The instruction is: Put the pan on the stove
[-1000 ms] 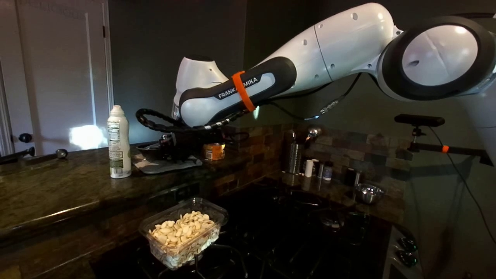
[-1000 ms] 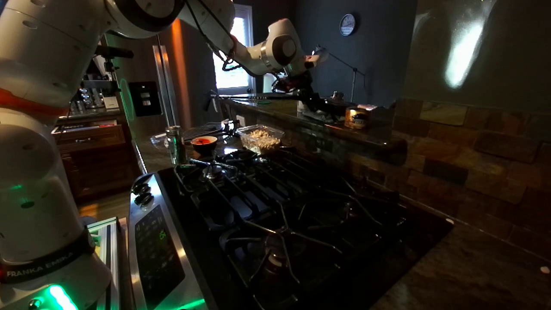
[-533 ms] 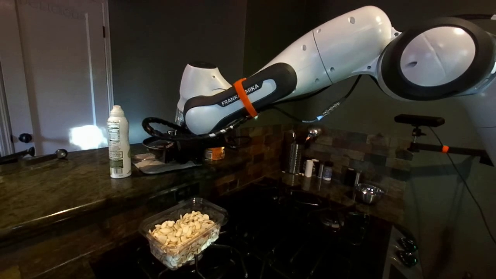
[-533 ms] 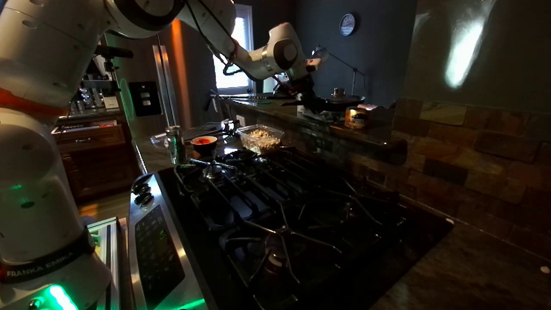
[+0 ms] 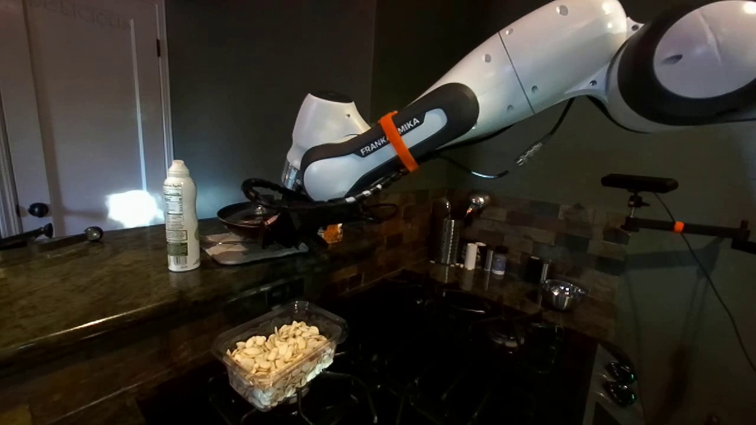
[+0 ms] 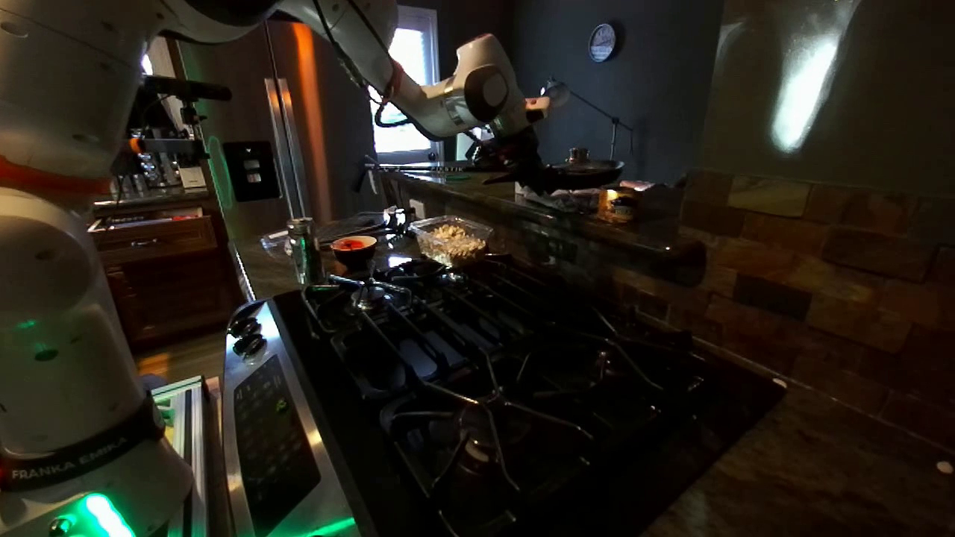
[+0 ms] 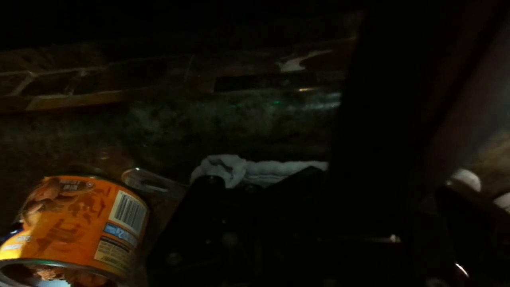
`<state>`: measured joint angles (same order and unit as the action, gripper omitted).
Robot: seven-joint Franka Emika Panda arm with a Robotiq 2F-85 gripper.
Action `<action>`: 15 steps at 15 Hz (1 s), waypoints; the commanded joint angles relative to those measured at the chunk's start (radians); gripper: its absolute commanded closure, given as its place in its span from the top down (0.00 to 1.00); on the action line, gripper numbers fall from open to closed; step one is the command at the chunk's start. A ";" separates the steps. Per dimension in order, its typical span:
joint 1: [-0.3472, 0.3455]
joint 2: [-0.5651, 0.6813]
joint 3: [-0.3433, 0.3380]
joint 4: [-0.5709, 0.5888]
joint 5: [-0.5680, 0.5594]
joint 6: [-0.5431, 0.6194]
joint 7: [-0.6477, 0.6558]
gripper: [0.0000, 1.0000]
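Note:
The dark pan (image 5: 239,219) with a glass lid is held just above the raised counter ledge. Its lid knob stands up in an exterior view (image 6: 578,155), where the pan (image 6: 597,175) looks nearly level. My gripper (image 6: 533,177) is shut on the pan's handle; the handle's free end (image 6: 498,179) sticks out past the jaws. In the wrist view the jaws (image 7: 318,207) are very dark, with what looks like the dark handle (image 7: 378,99) running up from them. The black gas stove (image 6: 492,395) lies below the ledge with a clear tub on its grates. It also shows in an exterior view (image 5: 449,360).
A grey cloth (image 5: 254,252) lies under the pan. An orange can (image 6: 618,203) stands close beside it. A white bottle (image 5: 182,221) stands on the ledge (image 5: 106,277). A clear tub of pale pieces (image 6: 451,242) stands on the stove; a red-filled bowl (image 6: 354,252) and a grinder (image 6: 304,250) stand by the stove.
My gripper and the pan have moved back toward the robot's base. The pan looks more level than one second ago.

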<state>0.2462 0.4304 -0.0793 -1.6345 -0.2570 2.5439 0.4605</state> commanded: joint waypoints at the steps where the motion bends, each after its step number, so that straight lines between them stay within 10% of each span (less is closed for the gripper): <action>1: -0.030 -0.176 0.034 -0.161 0.020 -0.005 -0.103 0.00; 9: -0.117 -0.414 0.094 -0.457 0.078 -0.014 -0.376 0.00; 15: -0.161 -0.530 0.094 -0.774 0.191 0.292 -0.564 0.00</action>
<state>0.1155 -0.0018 0.0035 -2.2366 -0.1399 2.6420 -0.0165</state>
